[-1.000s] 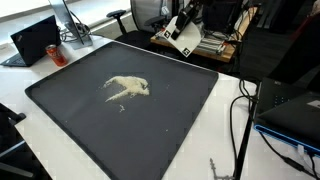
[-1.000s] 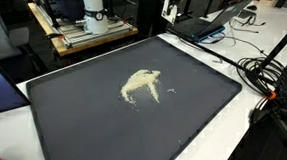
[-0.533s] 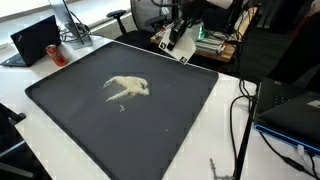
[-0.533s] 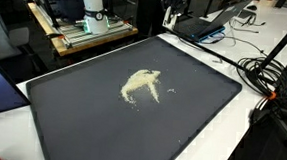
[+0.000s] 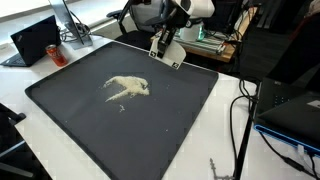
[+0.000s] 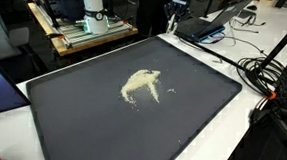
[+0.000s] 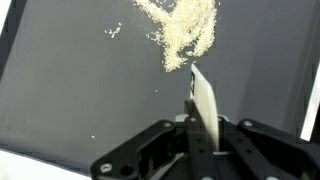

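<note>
A pile of pale crumbs (image 5: 127, 87) lies near the middle of a large dark mat (image 5: 180, 120); both also show in the other exterior view, the crumbs (image 6: 141, 85) and the mat (image 6: 202, 104). My gripper (image 5: 166, 48) hangs over the mat's far edge, also seen small at the back (image 6: 173, 12). In the wrist view the gripper (image 7: 200, 135) is shut on a thin white flat blade (image 7: 205, 100) that points towards the crumbs (image 7: 185, 35). A few stray grains (image 7: 113, 31) lie beside the pile.
A laptop (image 5: 35, 40) and a red can (image 5: 58, 55) stand by one corner of the mat. Another laptop (image 6: 202, 25) and cables (image 6: 269, 78) lie along one side. A wooden cart with equipment (image 6: 81, 31) stands behind. Cables (image 5: 240, 110) run beside the mat.
My gripper with the white blade has moved from behind the mat to above its far edge, nearer the crumbs. The crumbs have not moved.
</note>
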`<action>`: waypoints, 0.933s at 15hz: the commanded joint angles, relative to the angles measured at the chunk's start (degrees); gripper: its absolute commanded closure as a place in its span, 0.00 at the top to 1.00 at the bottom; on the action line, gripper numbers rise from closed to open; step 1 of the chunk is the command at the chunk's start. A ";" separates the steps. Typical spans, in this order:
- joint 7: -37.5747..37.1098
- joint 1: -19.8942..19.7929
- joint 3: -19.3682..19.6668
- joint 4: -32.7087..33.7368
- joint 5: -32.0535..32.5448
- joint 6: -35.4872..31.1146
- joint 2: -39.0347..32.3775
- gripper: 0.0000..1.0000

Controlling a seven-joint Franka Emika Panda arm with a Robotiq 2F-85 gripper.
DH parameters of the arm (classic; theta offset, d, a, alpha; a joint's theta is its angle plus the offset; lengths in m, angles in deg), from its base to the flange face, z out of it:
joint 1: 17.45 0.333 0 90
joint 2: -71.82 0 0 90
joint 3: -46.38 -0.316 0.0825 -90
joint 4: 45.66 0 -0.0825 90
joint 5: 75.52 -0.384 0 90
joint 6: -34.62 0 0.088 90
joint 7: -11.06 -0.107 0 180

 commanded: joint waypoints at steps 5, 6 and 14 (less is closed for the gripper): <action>12.35 3.00 0.16 9.09 4.03 10.25 -6.40 0.01; 12.89 3.47 0.11 10.01 5.03 11.50 -7.09 0.01; 20.47 7.01 -1.04 16.60 10.82 19.51 -13.11 0.01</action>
